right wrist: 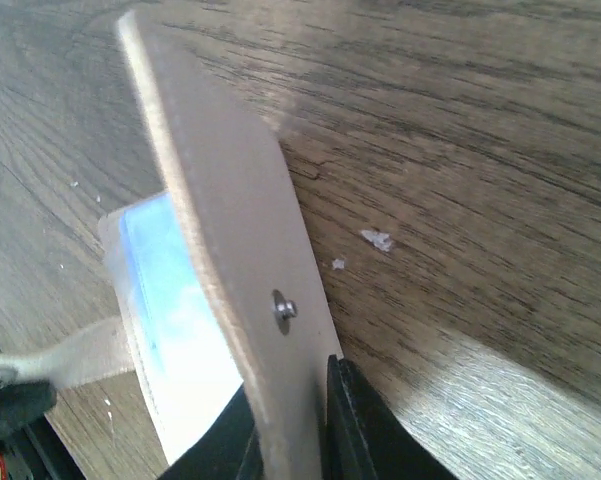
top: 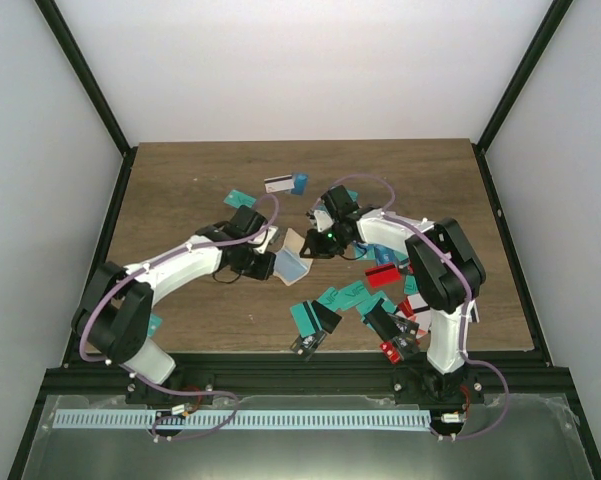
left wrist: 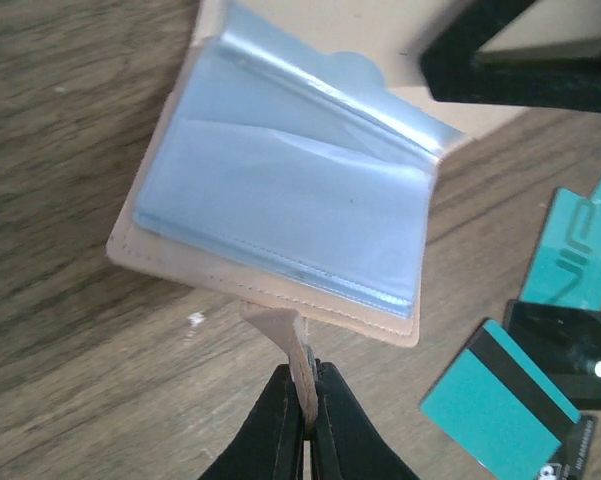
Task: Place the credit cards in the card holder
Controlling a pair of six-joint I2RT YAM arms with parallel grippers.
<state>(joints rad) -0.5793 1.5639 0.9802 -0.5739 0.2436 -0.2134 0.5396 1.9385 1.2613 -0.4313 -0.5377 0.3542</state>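
The tan card holder [top: 291, 257] lies open mid-table, its clear plastic sleeves [left wrist: 280, 190] facing up. My left gripper [left wrist: 308, 385] is shut on the holder's snap tab [left wrist: 280, 335]. My right gripper [right wrist: 292, 420] is closing on the holder's other flap [right wrist: 230, 230], which stands upright with its snap stud [right wrist: 285, 309] showing. Credit cards lie scattered: teal striped and black ones [left wrist: 500, 410] beside the holder, a white and a blue one [top: 285, 184] farther back, teal, red and black ones [top: 365, 300] near the right arm.
Black frame rails border the wooden table [top: 180, 190] on both sides. A teal card [top: 238, 197] lies behind the left gripper. The right arm's base [top: 445, 370] stands at the table's near edge.
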